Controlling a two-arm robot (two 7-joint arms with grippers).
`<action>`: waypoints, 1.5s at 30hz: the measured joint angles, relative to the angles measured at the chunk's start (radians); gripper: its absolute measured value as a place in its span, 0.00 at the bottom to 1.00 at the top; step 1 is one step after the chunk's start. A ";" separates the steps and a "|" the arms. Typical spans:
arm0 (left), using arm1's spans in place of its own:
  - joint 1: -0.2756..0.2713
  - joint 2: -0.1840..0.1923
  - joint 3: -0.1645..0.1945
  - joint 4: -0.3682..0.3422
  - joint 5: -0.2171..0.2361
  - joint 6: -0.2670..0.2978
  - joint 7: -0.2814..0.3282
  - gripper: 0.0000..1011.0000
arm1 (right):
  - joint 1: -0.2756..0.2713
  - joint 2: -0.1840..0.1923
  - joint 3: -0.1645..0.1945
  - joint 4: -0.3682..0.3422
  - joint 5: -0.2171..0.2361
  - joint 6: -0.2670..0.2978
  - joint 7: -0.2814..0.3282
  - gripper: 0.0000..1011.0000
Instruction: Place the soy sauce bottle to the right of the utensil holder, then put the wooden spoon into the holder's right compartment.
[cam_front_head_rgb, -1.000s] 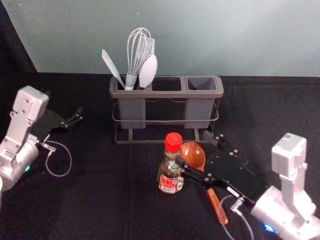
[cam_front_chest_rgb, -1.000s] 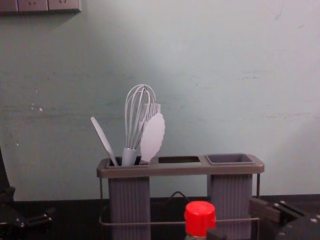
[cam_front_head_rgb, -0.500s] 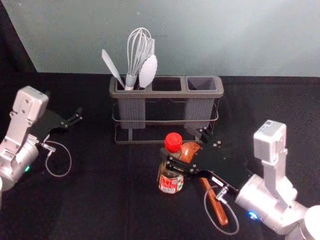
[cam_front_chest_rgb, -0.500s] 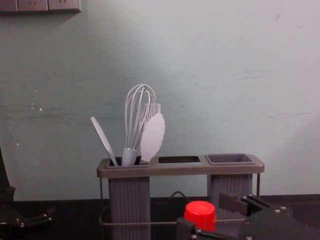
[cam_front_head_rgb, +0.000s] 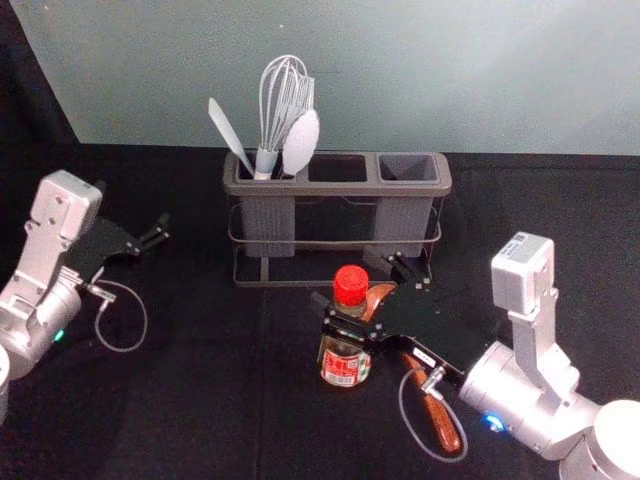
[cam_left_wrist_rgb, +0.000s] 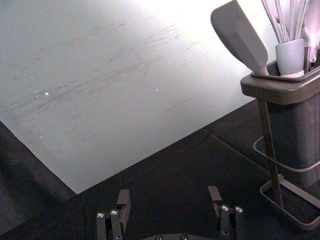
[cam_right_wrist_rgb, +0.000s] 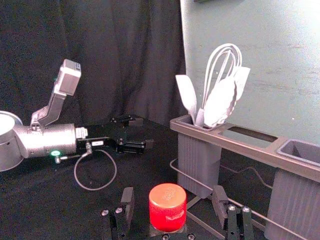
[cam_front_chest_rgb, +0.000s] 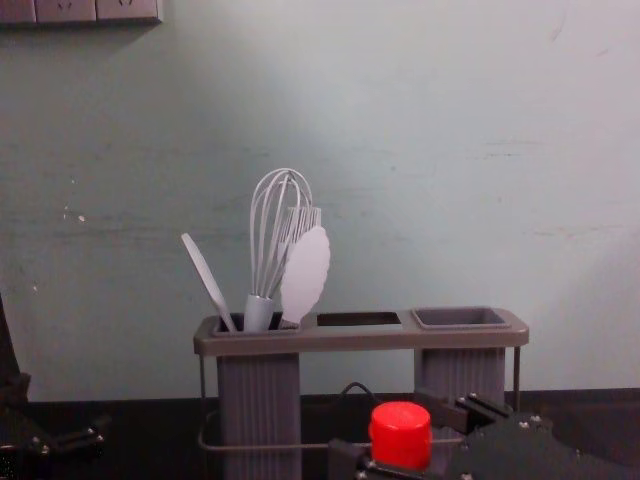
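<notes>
1. Soy sauce bottle, clear glass with a red cap and a red-and-white label (cam_front_head_rgb: 345, 367), stands upright on the black-covered table (cam_front_head_rgb: 200, 420), between the two fingers of the black right claw (cam_right_wrist_rgb: 173, 194).
2. That claw is wide open and holds nothing; at cap level, space shows on either side between the red cap and each finger.
3. Upright glass across a level reach is the relation that counts: the bottle's long axis runs vertical, the fingers come in from the robot's right, and the right arm is plainly the nearer. The step in hand looks like the grasp, with closing probably next; an uneven squeeze could tip the bottle.
4. Beyond the claw is the grey-brown utensil holder (cam_front_head_rgb: 335, 187), its grey, box-shaped right compartment (cam_front_head_rgb: 407, 168) forward and a little to the robot's right of the fingers. Once gripped, the bottle should need to travel rightward and forward.
5. Brown wooden spoon (cam_front_head_rgb: 446, 428) lies slantwise beside the bottle, partly under the right claw, handle toward the robot. A low sideways move could nudge it.
6. Black left claw (cam_left_wrist_rgb: 169, 196) idles open and empty, well apart, on the robot's left.
</notes>
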 joint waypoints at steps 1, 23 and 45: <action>0.000 0.000 0.000 0.000 0.000 0.000 0.000 1.00 | 0.000 -0.002 0.000 0.001 -0.002 0.001 0.000 0.99; 0.000 0.000 0.000 0.000 0.000 0.000 0.000 1.00 | -0.003 -0.028 0.004 0.009 -0.013 0.004 0.006 0.66; 0.000 0.000 0.000 0.000 0.000 0.000 0.000 1.00 | -0.039 0.002 0.038 -0.088 0.004 0.005 0.008 0.38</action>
